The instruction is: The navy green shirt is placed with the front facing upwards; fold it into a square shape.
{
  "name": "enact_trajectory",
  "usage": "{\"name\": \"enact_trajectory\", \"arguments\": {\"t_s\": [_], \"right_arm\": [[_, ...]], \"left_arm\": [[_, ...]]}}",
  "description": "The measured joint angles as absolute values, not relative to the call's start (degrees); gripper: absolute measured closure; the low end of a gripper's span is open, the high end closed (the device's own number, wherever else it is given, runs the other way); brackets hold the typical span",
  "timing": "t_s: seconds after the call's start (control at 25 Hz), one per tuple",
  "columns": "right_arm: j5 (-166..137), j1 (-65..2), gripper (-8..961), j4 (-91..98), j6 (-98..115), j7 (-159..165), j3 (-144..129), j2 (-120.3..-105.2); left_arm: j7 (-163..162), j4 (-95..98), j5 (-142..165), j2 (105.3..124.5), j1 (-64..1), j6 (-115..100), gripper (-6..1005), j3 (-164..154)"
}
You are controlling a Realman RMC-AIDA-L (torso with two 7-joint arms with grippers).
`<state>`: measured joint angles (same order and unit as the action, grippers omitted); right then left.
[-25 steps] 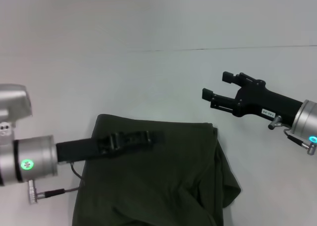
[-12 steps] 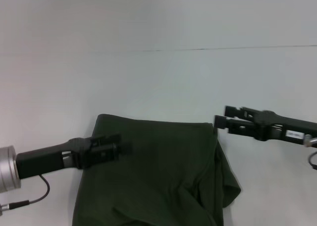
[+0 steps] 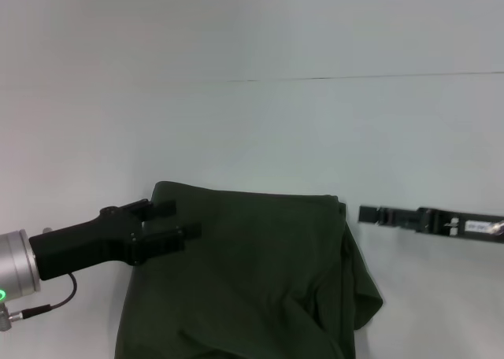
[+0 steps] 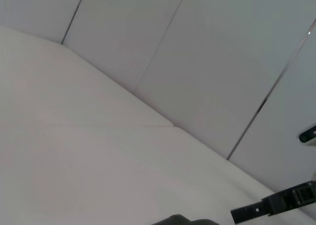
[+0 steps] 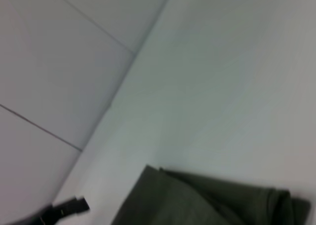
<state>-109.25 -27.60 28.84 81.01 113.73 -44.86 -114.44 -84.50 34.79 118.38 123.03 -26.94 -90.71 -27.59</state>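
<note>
Head view: the navy green shirt (image 3: 252,280) lies folded on the white tabletop (image 3: 252,131), near its front edge and about midway across, with the fabric bunched and rumpled along its right side. The left gripper (image 3: 172,220) reaches in from the left and sits over the shirt's far left corner, its two fingers spread apart, one above the other. The right gripper (image 3: 368,214) comes in from the right edge, just beside the shirt's far right corner and clear of the cloth; whether its fingers are parted cannot be told.

Left wrist view: only a sliver of the shirt (image 4: 185,220) shows against the tabletop, and the right gripper (image 4: 242,215) appears farther off.

Right wrist view: the shirt's (image 5: 207,200) folded corner lies on the tabletop, with the left gripper (image 5: 74,206) beyond it, apart from the cloth.
</note>
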Motion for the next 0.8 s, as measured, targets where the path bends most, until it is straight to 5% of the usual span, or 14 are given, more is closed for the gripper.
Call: {"name": "enact_trajectory", "arguments": {"t_s": [0.8], "right_arm": [[-116.5,-32.8,67,25.9,76.3,113.6,-45.5,-117.14]], "left_arm": [[-67.4,41.5,121.3,123.80,-23.2,-98.7,206,-28.0]]}}
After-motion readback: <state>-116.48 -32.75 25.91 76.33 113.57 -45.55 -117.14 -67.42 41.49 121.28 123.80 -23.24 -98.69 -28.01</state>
